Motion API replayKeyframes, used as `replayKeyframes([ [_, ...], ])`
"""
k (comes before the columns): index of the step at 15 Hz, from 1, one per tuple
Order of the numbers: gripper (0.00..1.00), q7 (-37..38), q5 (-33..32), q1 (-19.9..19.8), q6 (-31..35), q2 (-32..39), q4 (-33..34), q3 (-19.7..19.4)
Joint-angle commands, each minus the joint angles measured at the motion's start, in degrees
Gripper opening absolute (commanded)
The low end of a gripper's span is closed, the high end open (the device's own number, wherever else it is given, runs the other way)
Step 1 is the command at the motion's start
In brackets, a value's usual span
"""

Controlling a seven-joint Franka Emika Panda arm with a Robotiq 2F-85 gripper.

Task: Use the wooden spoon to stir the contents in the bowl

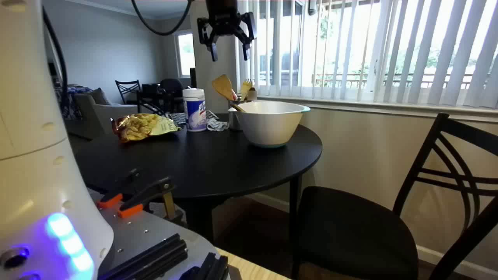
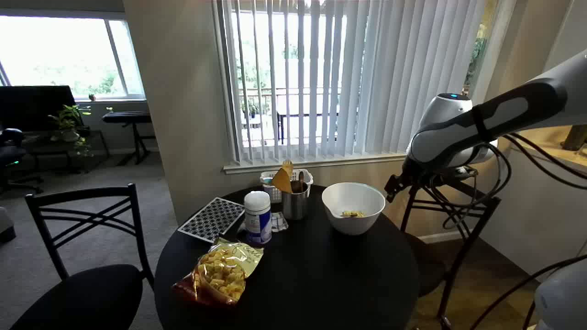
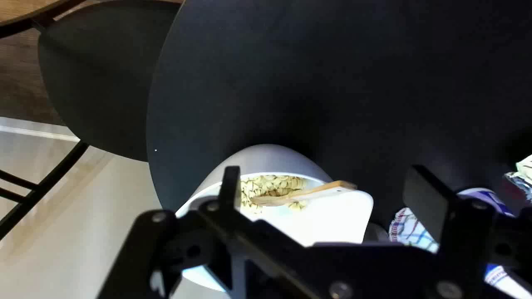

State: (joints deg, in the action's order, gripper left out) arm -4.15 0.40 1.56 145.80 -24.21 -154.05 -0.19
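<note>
The off-white bowl (image 1: 270,126) stands upright on the round black table, and it also shows in an exterior view (image 2: 355,224) and the wrist view (image 3: 266,160). It holds pale yellow pieces (image 3: 272,185). The wooden spoon (image 3: 299,196) lies in the bowl, its head on the pieces and its handle end over the rim by the pouring lip. Its handle end shows at the rim in an exterior view (image 1: 238,107). My gripper (image 1: 230,55) is open and empty, above the table and higher than the bowl. In the wrist view its spread fingers (image 3: 326,182) have the spoon well below them.
Beside the bowl stands a metal utensil holder (image 2: 296,206) with wooden tools, before a white basket (image 2: 274,192). A wipes canister (image 2: 258,217), a checked cloth (image 2: 279,222), a patterned board (image 2: 213,220) and a snack bag (image 2: 224,270) share the table. A chair (image 1: 350,229) stands close by.
</note>
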Motion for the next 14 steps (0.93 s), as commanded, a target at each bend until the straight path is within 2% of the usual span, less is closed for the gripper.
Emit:
replayKeyframes([
  [1, 1.0, 0.08, -0.07, 0.08, -0.17, -0.04, 0.08, -0.07],
  [11, 1.0, 0.08, -0.07, 0.08, -0.17, -0.04, 0.08, -0.07],
  [12, 1.0, 0.16, 1.64, 0.97, 0.67, -0.54, -1.0, -0.41],
  [14, 1.0, 5.37, 3.96, 0.81, 3.51, -0.66, -2.73, 0.79],
])
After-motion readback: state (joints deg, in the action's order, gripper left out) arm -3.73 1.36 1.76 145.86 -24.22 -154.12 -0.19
